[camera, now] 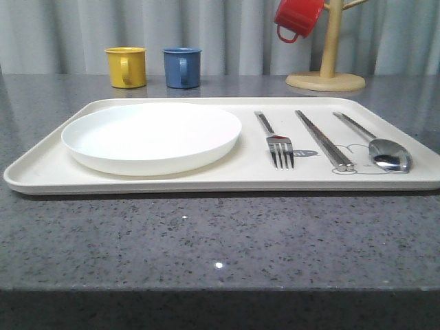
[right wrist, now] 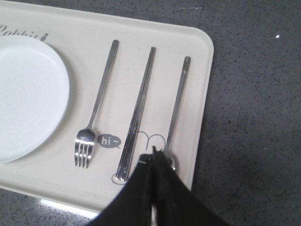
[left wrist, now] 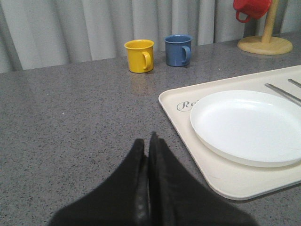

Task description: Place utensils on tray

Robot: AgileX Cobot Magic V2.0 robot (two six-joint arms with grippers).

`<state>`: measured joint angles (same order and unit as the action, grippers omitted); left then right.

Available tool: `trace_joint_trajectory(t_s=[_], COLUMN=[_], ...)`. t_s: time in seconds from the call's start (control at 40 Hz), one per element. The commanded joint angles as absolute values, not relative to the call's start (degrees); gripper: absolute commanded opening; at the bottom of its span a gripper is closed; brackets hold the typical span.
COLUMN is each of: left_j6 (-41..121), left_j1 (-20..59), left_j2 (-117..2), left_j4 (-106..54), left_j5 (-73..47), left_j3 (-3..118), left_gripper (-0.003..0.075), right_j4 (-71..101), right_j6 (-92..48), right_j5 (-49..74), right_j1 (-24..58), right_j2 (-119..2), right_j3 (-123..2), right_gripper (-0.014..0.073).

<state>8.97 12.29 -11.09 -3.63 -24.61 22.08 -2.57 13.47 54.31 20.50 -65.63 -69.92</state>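
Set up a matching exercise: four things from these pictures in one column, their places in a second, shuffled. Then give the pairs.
1. fork
2. spoon
3. plate
4. red mug

A. left part of the tray
B. hanging on the wooden stand
C. between plate and chopsticks
D. farthest right on the tray

Pairs: 1-C, 2-D, 3-A, 4-B
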Motion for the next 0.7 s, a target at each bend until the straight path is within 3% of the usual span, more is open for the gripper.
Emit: trace_joint_trajectory(t_s=[0.0,0.2,0.325,0.5,0.674], left_j6=[8.7,8.7,8.7,8.7,8.7], left_j1=[12.2,12.2,12.2,12.2,12.2], left_j2=[-11.7,-11.7,-11.7,-11.7,-11.7], left_j4=[-4.2,-4.2,-4.2,-4.2,-4.2], left_j5=[-19.9,-19.9,-19.9,-19.9,-19.9], left_j3=[23.7,23.7,23.7,23.7,23.7], left_gripper=[-0.0018,-0.0018,-0.0018,-0.0018,-0.0018], right_j4=[-4.6,-8.4,-9.4,-9.4,-9.4], right_j6=[12.3,12.3,12.3,12.3,12.3], right_j5=[41.9,25.8,21.8,20.6,20.3], right_j1=[20.6,20.6,20.6,20.6,20.6], right_j2=[-56.8,-36.9,-24.0,-11.8,-9.4], right_j3=[-60.6,-38.3,-28.8,-22.9,-22.6], right_gripper=[-0.0069,-0.0069,-0.0069,-0.0069,-0.0069])
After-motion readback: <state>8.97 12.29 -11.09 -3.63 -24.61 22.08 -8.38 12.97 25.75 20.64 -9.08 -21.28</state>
